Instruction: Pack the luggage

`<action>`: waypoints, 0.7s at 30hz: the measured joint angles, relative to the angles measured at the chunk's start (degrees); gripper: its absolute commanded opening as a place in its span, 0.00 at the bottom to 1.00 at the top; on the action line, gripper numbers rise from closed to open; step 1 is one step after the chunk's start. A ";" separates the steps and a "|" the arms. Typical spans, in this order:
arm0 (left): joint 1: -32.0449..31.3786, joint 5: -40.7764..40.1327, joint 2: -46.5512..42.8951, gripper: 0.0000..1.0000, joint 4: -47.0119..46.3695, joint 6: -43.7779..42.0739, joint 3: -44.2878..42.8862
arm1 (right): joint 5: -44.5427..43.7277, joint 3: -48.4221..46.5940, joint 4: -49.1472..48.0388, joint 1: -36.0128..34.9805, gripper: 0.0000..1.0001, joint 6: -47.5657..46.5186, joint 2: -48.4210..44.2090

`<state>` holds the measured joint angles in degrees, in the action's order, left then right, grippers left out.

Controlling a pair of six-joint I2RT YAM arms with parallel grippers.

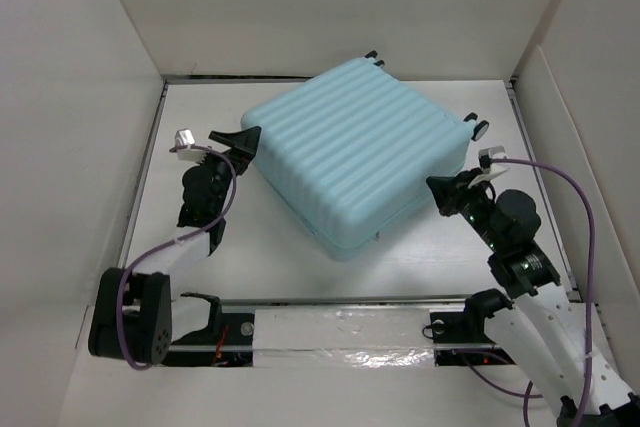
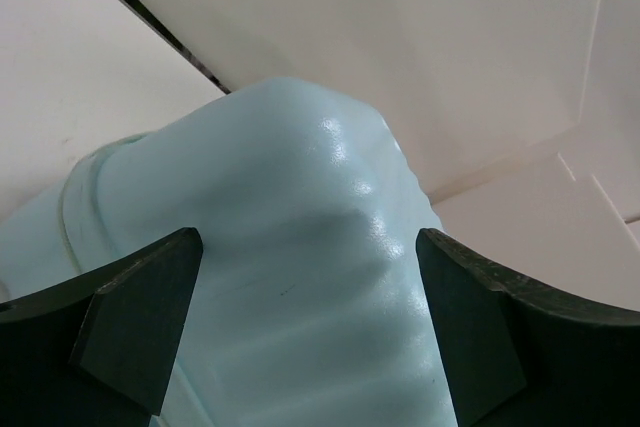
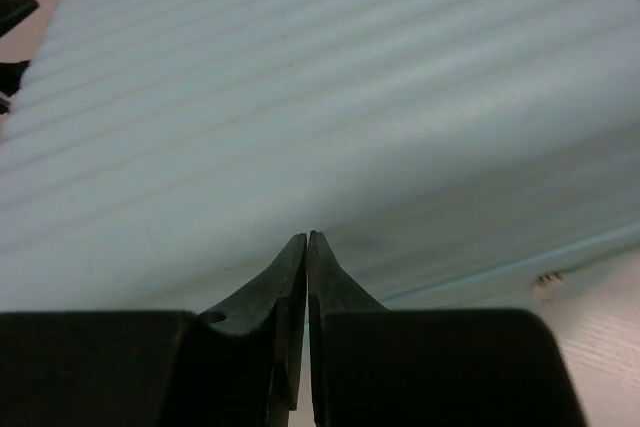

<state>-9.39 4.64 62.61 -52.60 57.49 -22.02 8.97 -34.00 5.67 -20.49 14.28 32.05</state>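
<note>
The pale aqua-blue ribbed hard-shell suitcase [image 1: 355, 147] lies flat with its lid down in the middle of the white table [image 1: 270, 257], black-and-white wheels [image 1: 478, 129] at its far side, so the packing looks nearly finished (what's inside is hidden in every view). The left gripper [image 1: 238, 139] sits at the case's left corner, jaws spread wide and holding nothing, while the right gripper [image 1: 438, 190] noses up to the right edge, jaws pressed together and empty. What's left, I'd judge, is at most securing the seam, though I can't tell whether it's zipped.
</note>
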 measured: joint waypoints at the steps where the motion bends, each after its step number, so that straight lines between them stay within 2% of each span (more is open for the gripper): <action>1: -0.26 -0.66 3.26 0.86 -1.90 -0.02 -1.60 | -1.79 0.79 0.33 0.74 0.08 0.61 -0.90; 3: -0.26 -0.76 8.24 0.86 -4.37 0.07 -4.04 | -3.17 1.31 0.33 3.19 0.11 1.27 -0.31; 4: -0.26 -0.74 10.21 0.86 -5.38 0.04 -5.16 | -3.13 1.29 -0.04 4.90 0.16 1.42 0.90; 5: -0.28 -0.79 11.67 0.86 -6.14 0.07 -5.99 | -2.80 1.20 -0.09 6.49 0.33 1.55 2.47; 8: -0.57 -1.20 12.22 0.88 -6.36 -0.52 -6.54 | -0.85 1.09 0.07 10.82 0.62 1.79 6.67; 10: -1.05 -1.95 10.64 0.89 -4.90 -1.62 -6.54 | 0.50 1.46 -0.20 13.55 0.66 2.19 7.41; 11: -1.18 -2.05 9.29 0.89 -3.78 -2.16 -6.54 | 1.25 1.68 -0.66 14.69 0.64 2.25 7.13; 13: -1.51 -2.60 5.44 0.89 -1.51 -3.32 -6.38 | 3.65 1.95 -1.73 16.06 0.53 2.03 6.47; 14: -1.57 -3.26 3.04 0.88 -0.76 -4.00 -5.92 | 5.27 1.95 -2.14 16.33 0.42 1.84 6.21; 16: -1.64 -5.03 -2.49 0.85 0.76 -5.22 -3.80 | 8.33 1.97 -2.27 16.28 0.32 1.38 5.51; 17: -1.64 -6.34 -6.05 0.80 1.92 -5.97 -1.88 | 9.44 2.05 -1.79 16.26 0.22 0.96 4.79; 18: -1.64 -7.45 -9.27 0.77 3.45 -6.62 -0.15 | 10.27 2.25 -1.20 16.06 0.18 0.46 3.76; 19: -1.64 -8.48 -11.69 0.72 4.87 -7.32 1.36 | 10.78 2.64 -0.76 15.72 0.14 0.42 2.40; 20: -1.64 -9.53 -13.99 0.47 6.56 -7.87 2.95 | 11.17 3.26 -0.37 15.47 0.05 0.44 0.79; 21: -1.55 -10.14 -15.93 0.34 8.44 -8.46 4.37 | 11.54 4.02 0.04 15.06 0.01 0.42 -0.68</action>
<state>-10.94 -5.50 46.68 -44.16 49.04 -17.65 20.51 -29.98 5.72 -5.43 14.70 31.38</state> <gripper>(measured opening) 0.555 0.078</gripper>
